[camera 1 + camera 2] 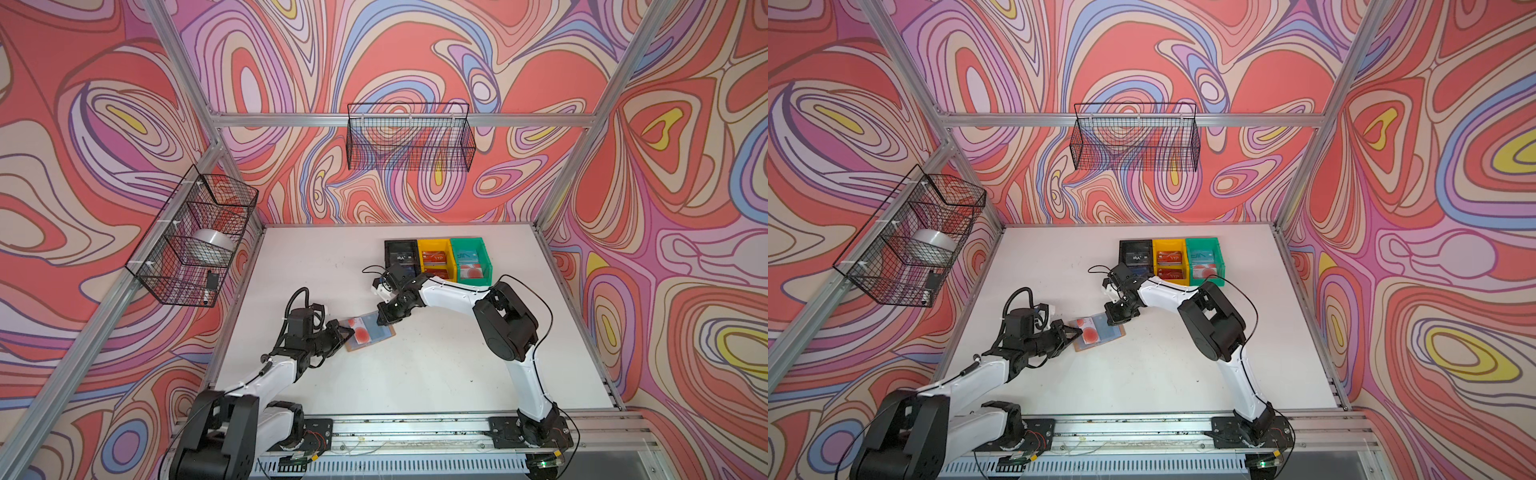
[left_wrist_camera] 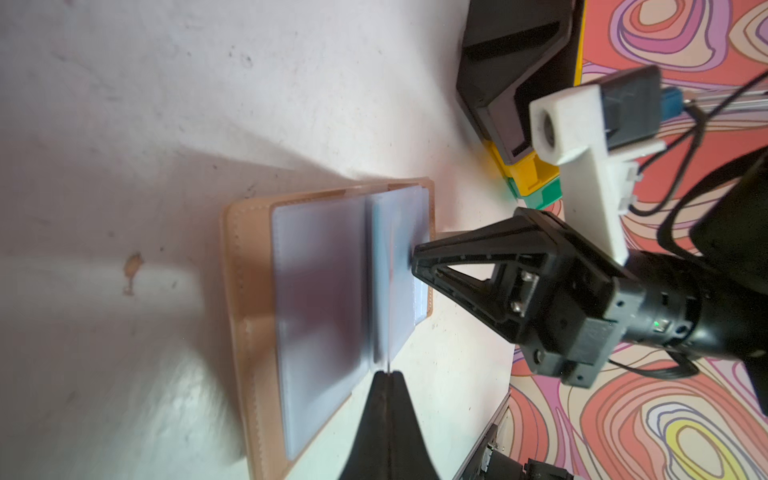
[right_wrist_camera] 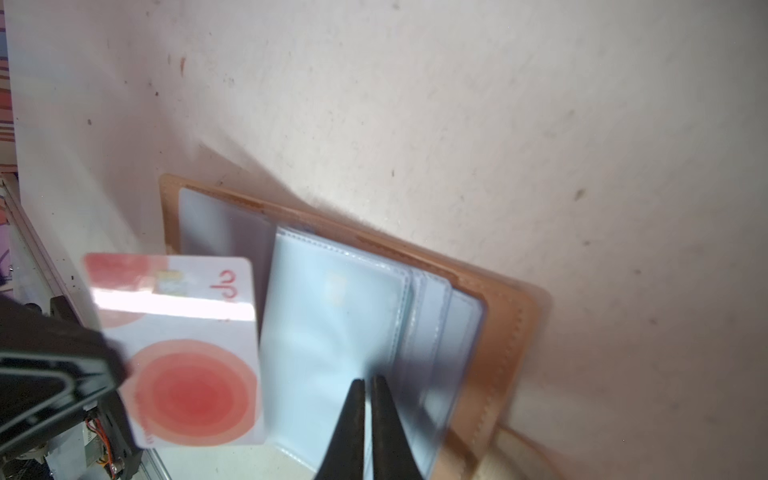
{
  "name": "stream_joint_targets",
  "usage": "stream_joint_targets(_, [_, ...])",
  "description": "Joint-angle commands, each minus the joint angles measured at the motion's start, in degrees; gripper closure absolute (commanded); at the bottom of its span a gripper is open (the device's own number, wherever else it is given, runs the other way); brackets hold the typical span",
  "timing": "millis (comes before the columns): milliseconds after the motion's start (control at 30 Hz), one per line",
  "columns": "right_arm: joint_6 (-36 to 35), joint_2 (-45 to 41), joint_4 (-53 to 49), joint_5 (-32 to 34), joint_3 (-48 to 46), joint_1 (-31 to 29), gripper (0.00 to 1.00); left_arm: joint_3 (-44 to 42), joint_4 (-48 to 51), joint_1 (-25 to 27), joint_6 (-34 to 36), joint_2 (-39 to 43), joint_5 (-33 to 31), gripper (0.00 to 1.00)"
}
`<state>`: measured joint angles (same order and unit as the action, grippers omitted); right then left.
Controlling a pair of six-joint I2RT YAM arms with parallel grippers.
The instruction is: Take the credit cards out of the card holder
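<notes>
We see the left claw [image 2: 387, 376] pressed together on one end of a credit card [image 3: 195, 357]. The card is pale and glossy, with a big red circle of nested rings, a second fainter red circle, a small chip and a red logo. It reaches out from those fingertips over the open card holder [image 3: 500, 332], a tan stitched booklet lying flat on the white counter [image 1: 415, 374] directly under the claw. Its clear bluish sleeves [image 3: 332, 316] are fanned out. Across the holder from the left claw, the right claw [image 3: 368, 384] has its jaws nearly together, with only a thin slit between them. Its tip points down onto the sleeve stack, and we see nothing between the jaws.
</notes>
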<state>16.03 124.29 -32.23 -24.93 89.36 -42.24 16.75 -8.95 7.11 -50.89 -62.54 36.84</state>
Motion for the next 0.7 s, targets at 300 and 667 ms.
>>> stream_joint_targets(300, [-1.71, -2.59, -4.25, -3.19, 3.32, 0.29, 0.79, 0.62, 7.37, -0.44, -0.32, 5.85, -0.19, 1.00])
stream_joint_targets(667, [2.29, -4.90, 2.26, -18.45, 0.16, 2.86, 0.72, -4.31, -15.51, -0.51, -7.15, 1.23, 6.13, 1.00])
